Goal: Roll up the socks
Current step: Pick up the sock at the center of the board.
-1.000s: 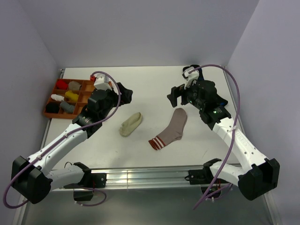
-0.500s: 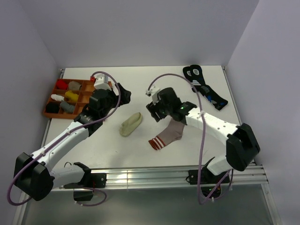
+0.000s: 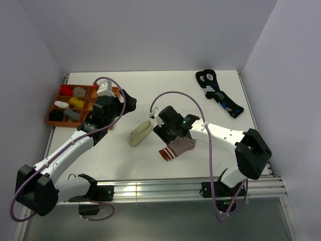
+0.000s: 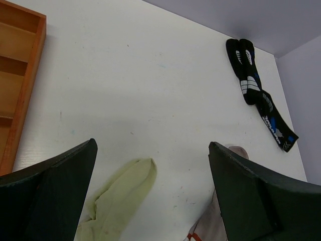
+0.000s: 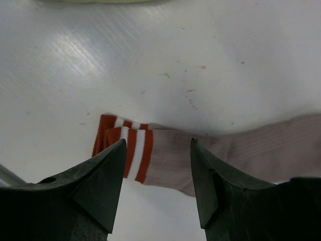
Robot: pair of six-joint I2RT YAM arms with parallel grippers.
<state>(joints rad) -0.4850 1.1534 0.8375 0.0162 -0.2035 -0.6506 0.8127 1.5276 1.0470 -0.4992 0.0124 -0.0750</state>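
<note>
Taupe ribbed sock (image 5: 210, 155), red-and-white striped cuff, below spread right fingers (image 5: 100, 186); left fingers (image 4: 50, 186) parted too, at 10 o'clock. Risk: snagging one layer, bunching, not rolling.

A white counter (image 3: 165, 85) sits boxed in by pale lavender walls: a back wall (image 3: 150, 35), a left wall (image 3: 25, 90) and a right wall (image 3: 291, 75). An aluminium rail (image 3: 155, 191) runs along its near edge, above grey floor (image 3: 150, 223). Light is even and soft. Close up, the counter shows faint specks and a dull glare.
</note>
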